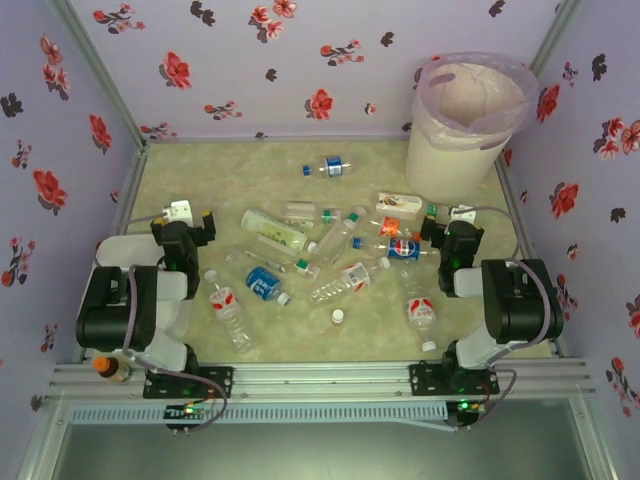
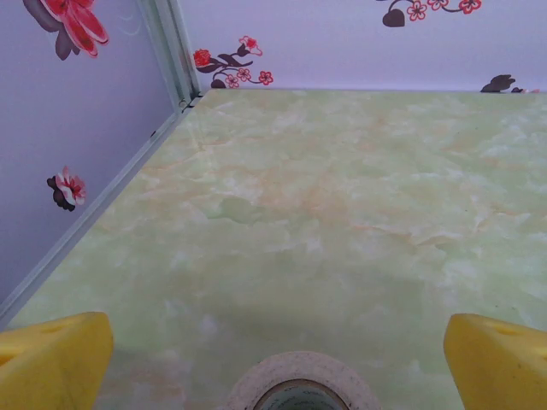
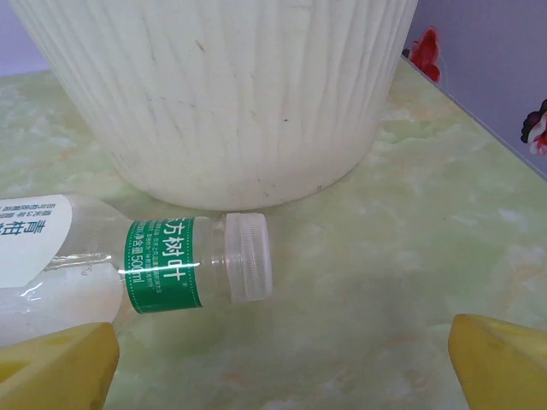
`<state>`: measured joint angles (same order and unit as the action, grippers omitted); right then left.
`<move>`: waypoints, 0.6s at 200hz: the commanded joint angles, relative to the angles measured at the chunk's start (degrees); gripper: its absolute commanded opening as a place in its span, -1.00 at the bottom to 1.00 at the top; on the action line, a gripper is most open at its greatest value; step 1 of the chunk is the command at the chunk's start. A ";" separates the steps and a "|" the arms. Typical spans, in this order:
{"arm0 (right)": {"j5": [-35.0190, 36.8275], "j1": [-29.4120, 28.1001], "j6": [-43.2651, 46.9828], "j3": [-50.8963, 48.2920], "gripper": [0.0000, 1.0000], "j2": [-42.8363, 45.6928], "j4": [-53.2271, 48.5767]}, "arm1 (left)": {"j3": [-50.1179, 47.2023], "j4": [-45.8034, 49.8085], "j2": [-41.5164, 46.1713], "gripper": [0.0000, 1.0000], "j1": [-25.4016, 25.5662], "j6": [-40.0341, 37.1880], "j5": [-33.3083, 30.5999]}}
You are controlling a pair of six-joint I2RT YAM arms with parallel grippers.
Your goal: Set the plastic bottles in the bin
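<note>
Several plastic bottles lie scattered over the middle of the floor, among them a green-labelled one (image 1: pixel 275 228), a blue-labelled one (image 1: pixel 265 283) and a red-labelled one (image 1: pixel 228 305). The bin (image 1: pixel 470 120), pale with a pink liner, stands at the far right. My left gripper (image 1: pixel 203 226) hangs open at the left of the pile, its yellow fingertips (image 2: pixel 51 363) wide apart over bare floor. My right gripper (image 1: pixel 436 226) is open just in front of the bin. In the right wrist view a bottle with a green neck label (image 3: pixel 162 260) lies against the bin's ribbed wall (image 3: pixel 222 102), ahead of the open right gripper (image 3: pixel 278 367).
A lone white cap (image 1: pixel 338 317) lies near the front. A small brown bottle with an orange cap (image 1: pixel 110 368) rests on the left arm's base rail. A whitish ring (image 2: pixel 299 380) shows at the bottom of the left wrist view. Flowered walls (image 1: pixel 60 150) enclose the floor.
</note>
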<state>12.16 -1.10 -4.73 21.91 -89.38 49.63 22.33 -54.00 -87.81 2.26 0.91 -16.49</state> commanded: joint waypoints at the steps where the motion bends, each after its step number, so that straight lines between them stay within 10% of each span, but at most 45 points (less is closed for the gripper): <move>1: -0.23 0.31 -0.93 0.10 0.99 0.00 1.68 | -0.80 0.03 -1.05 0.99 0.02 0.59 -1.79; 120: -1.51 0.32 -0.71 0.58 0.99 -0.12 0.91 | -0.62 0.54 -1.08 1.00 -0.10 0.59 0.45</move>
<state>11.57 -1.10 -4.71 21.91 -89.38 49.63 22.33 -54.00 -87.81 2.26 0.91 -16.34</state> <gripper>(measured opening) 0.993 0.997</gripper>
